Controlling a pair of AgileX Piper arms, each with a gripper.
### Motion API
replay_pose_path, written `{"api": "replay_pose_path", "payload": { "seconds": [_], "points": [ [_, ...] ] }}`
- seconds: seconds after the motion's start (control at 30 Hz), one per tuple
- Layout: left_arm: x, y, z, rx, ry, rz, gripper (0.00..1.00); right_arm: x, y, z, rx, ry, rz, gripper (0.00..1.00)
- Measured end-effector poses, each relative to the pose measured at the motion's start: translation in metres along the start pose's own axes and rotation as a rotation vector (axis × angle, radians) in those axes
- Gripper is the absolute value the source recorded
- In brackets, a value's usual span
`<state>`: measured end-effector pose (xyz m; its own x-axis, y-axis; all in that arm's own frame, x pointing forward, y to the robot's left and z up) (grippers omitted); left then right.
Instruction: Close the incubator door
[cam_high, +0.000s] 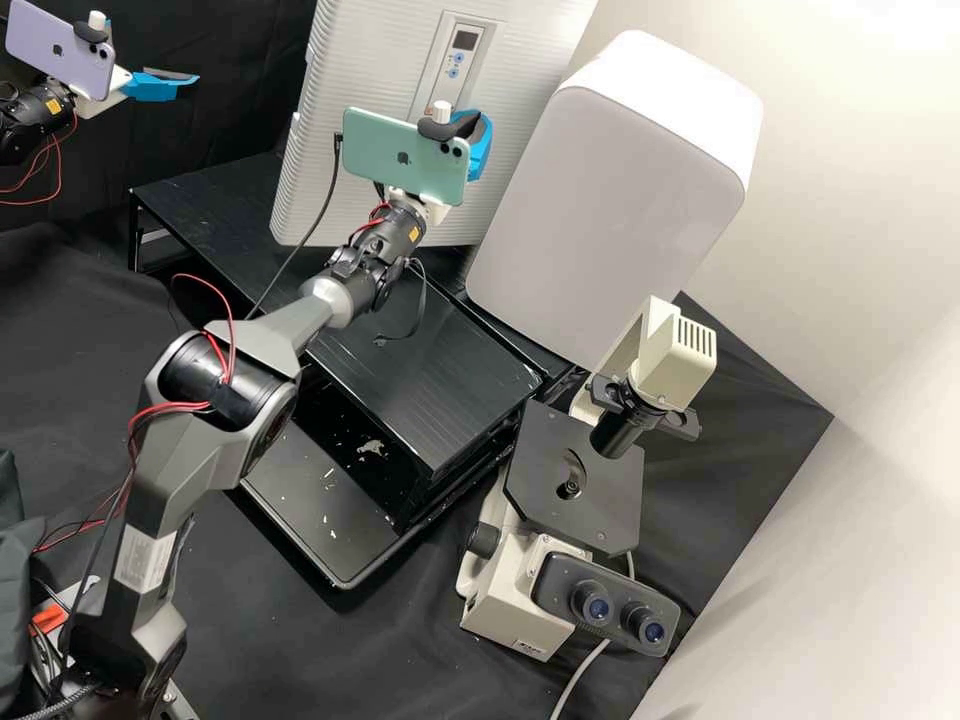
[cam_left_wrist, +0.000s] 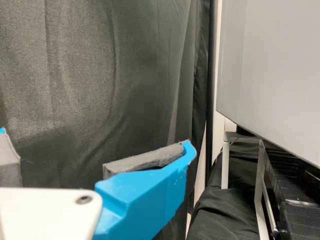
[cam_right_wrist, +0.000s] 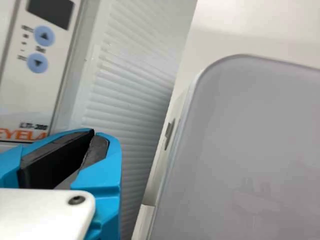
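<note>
The white incubator door (cam_high: 375, 75), ribbed and with a control panel, faces forward at the back of the bench; no interior shows around it, but I cannot tell whether it is fully latched. Before its right part, below the control panel, my right gripper (cam_high: 482, 145) is shut. In the right wrist view, the gripper (cam_right_wrist: 94, 135) has its tips together, with the ribbed door (cam_right_wrist: 127, 85) behind. My left gripper (cam_high: 188, 80) is at the upper left, away from the door. In the left wrist view, the gripper (cam_left_wrist: 95, 139) stands open, holding nothing, before a dark curtain.
A white box with a grey front (cam_high: 600, 210) stands close on the incubator's right. A microscope (cam_high: 580, 480) is at the front right. The black stand (cam_high: 430, 370) extends in front of the incubator, under my right arm. A pale grey panel (cam_left_wrist: 280, 65) shows in the left wrist view.
</note>
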<state>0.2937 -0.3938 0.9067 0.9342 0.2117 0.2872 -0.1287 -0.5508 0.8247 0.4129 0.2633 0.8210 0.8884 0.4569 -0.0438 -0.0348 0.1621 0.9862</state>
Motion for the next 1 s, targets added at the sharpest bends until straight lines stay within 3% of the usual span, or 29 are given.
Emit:
{"api": "replay_pose_path", "payload": {
  "seconds": [0.1,0.43,1.0],
  "points": [
    [0.0,0.0,0.0,0.0,0.0,0.0,1.0,0.006,-0.003,-0.008,-0.01,-0.002,-0.017,0.0],
    [0.0,0.0,0.0,0.0,0.0,0.0,1.0,0.026,-0.015,-0.029,-0.101,0.005,-0.059,0.0],
    [0.0,0.0,0.0,-0.007,0.0,0.0,1.0,0.054,-0.024,-0.019,-0.111,-0.086,-0.066,0.0]
  ]
}}
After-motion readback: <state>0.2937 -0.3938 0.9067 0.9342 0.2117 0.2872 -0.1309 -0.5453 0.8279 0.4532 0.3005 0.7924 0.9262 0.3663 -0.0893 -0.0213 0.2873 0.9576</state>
